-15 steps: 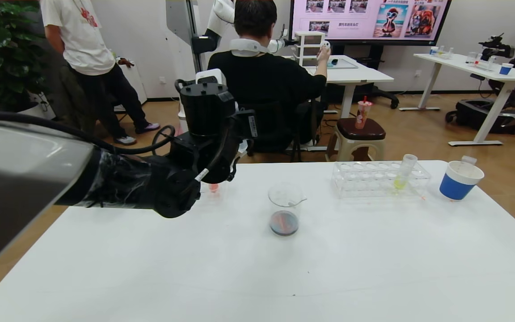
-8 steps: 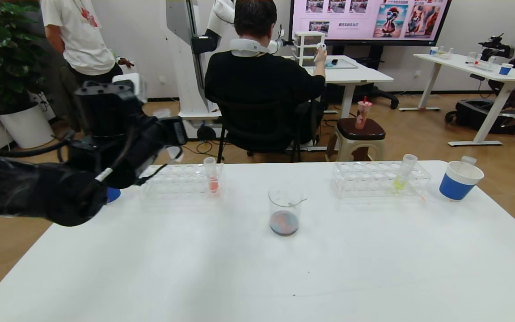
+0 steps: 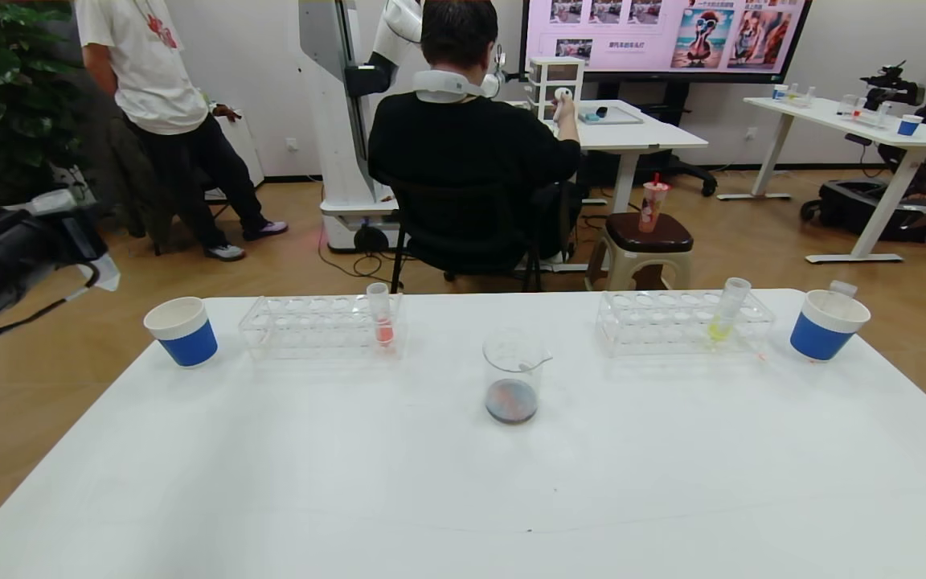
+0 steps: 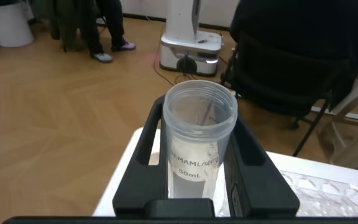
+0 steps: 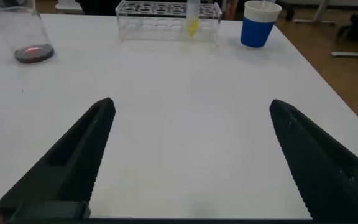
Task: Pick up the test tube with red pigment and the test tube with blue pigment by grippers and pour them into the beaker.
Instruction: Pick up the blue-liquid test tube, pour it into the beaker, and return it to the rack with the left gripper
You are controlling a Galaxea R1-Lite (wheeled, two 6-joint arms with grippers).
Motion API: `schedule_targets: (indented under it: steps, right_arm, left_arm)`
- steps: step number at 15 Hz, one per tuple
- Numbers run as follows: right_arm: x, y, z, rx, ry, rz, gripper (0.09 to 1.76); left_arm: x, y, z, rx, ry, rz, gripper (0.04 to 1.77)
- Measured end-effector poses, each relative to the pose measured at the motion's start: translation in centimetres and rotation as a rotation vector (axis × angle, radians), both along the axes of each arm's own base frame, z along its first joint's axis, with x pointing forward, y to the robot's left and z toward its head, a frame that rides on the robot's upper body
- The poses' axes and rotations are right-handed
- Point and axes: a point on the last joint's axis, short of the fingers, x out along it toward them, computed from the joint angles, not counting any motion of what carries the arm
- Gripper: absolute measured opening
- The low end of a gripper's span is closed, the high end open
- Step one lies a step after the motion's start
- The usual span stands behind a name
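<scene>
Between the racks, the beaker [image 3: 512,376] holds dark reddish-blue liquid; left hand [image 4: 197,146] clamps an empty tube [image 4: 199,140].

Left arm [image 3: 5,257] is seen as a bulky black body at the head view's left edge, with a thin black cable looped beneath it, a white tag near its tip and a white-grey box on top. Left gripper [image 4: 194,158] is formed of two matte black, flat, angular fingers joined by a black base block. Right gripper [image 5: 191,155] is made of two black tapered fingers; fine ribbing is visible along their inner edges.
</scene>
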Motion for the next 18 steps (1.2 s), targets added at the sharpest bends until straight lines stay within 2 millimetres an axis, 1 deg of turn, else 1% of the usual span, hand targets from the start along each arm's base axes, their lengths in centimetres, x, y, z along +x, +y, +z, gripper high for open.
schedule_targets:
  steps: [1, 2, 5, 11, 13, 16, 18]
  right_arm:
    - [0.0, 0.0, 0.0, 0.0, 0.0, 0.0, 1.74]
    - [0.0, 0.0, 0.0, 0.0, 0.0, 0.0, 1.74]
    - [0.0, 0.0, 0.0, 0.0, 0.0, 0.0, 1.74]
    - [0.0, 0.0, 0.0, 0.0, 0.0, 0.0, 1.74]
    - [0.0, 0.0, 0.0, 0.0, 0.0, 0.0, 1.74]
    - [0.0, 0.0, 0.0, 0.0, 0.0, 0.0, 1.74]
    - [0.0, 0.0, 0.0, 0.0, 0.0, 0.0, 1.74]
  left_arm:
    - [0.0, 1.2, -0.1, 0.011, -0.031, 0.026, 0.51]
    - [0.1, 1.9, -0.5, 0.017, -0.049, 0.043, 0.51]
    - [1.5, 2.9, -2.3, 0.015, -0.05, 0.059, 0.51]
    - [6.7, 3.1, -6.3, 0.012, -0.042, 0.042, 0.51]
    - [8.3, 2.8, -7.9, 0.006, -0.026, 0.035, 0.51]
    - [9.9, 2.6, -10.4, 0.005, -0.021, 0.023, 0.51]
    - [10.4, 2.6, -12.1, 0.004, -0.008, 0.023, 0.51]
